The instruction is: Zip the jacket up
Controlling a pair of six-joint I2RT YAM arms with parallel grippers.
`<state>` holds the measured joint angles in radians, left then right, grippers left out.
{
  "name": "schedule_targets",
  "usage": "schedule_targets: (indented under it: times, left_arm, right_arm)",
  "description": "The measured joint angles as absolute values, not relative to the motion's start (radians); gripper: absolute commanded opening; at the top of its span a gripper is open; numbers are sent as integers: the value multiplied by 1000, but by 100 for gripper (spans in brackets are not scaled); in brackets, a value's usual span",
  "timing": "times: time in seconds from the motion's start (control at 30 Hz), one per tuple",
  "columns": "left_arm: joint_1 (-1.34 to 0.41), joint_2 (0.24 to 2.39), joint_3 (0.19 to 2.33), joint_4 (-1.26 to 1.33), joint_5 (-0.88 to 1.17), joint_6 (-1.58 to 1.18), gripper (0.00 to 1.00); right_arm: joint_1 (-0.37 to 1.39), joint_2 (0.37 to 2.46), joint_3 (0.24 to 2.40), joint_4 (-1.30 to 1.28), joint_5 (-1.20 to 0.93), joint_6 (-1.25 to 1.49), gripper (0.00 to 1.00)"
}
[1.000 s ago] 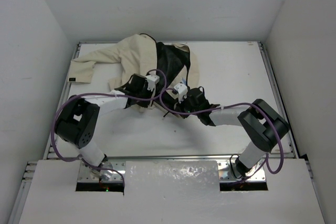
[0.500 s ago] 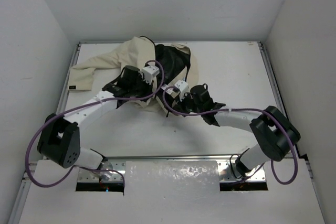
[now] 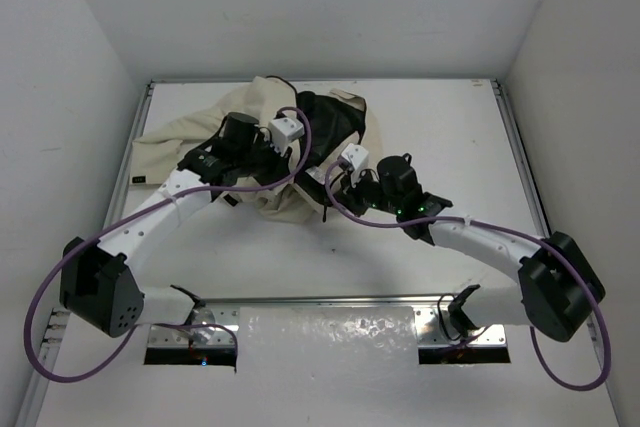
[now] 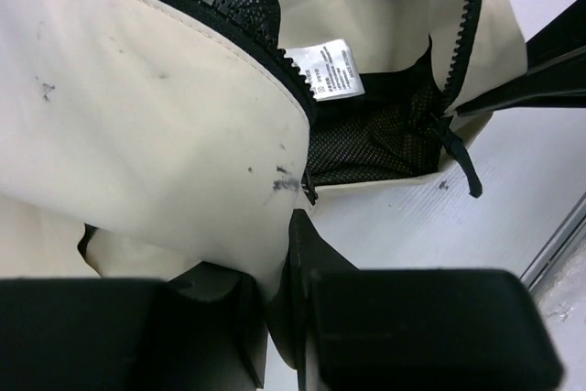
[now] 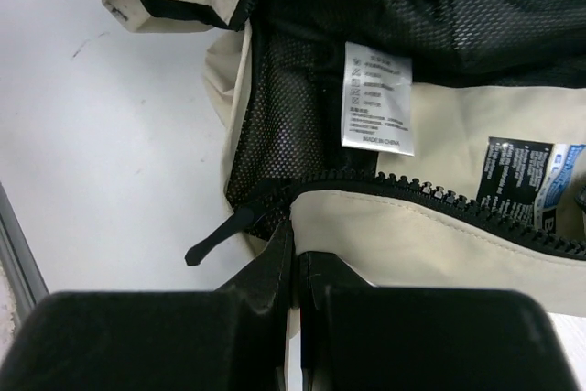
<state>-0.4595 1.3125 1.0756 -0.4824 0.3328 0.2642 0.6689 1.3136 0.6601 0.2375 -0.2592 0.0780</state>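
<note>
White surface [image 3: 450, 137], enclosed by white walls, carries the jacket [image 3: 175, 132], crumpled at the far left-centre with its black mesh lining [image 3: 325, 122] exposed. The left end effector [image 4: 277, 258] is clenched on the cream front panel, below the zipper teeth [image 4: 275, 52]. The right end effector [image 5: 295, 249] is clenched on the opposite front edge, just beside the zipper pull tab [image 5: 220, 235] and below a white care label [image 5: 376, 98].

Only "MADE IN CHINA" can be read, on the white care label. A white care label [image 5: 377, 98] carrying lines of tiny print is sewn inside the jacket [image 5: 412, 235]. Near it are a black tag [image 5: 513, 171] with white print and a blue-and-white tag [image 5: 555, 185], both too small to make out.
</note>
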Motion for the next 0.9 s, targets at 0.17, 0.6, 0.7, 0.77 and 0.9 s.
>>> schedule_targets:
  times: [0.17,0.6,0.7,0.77,0.9]
  left_arm:
    - [-459,1311,1046,-453,344,257,1]
    - [-459,1311,1053,-493,305,242,0]
    - [-459,1296,1095,-544,237,252,0]
    - [-459,1270,1122,-593,184,272,0]
    - [-459,1209,1172,-676,93,344,0]
  right_arm:
    - [669,1298,635,236,-238,70,0]
    - [669,1312,626,208,-236,67,0]
    - [669,1308,626,208,-236,67,0]
    - [669,1300,626,207,-237,68,0]
    - [669,1266,626,209,-252,68,0]
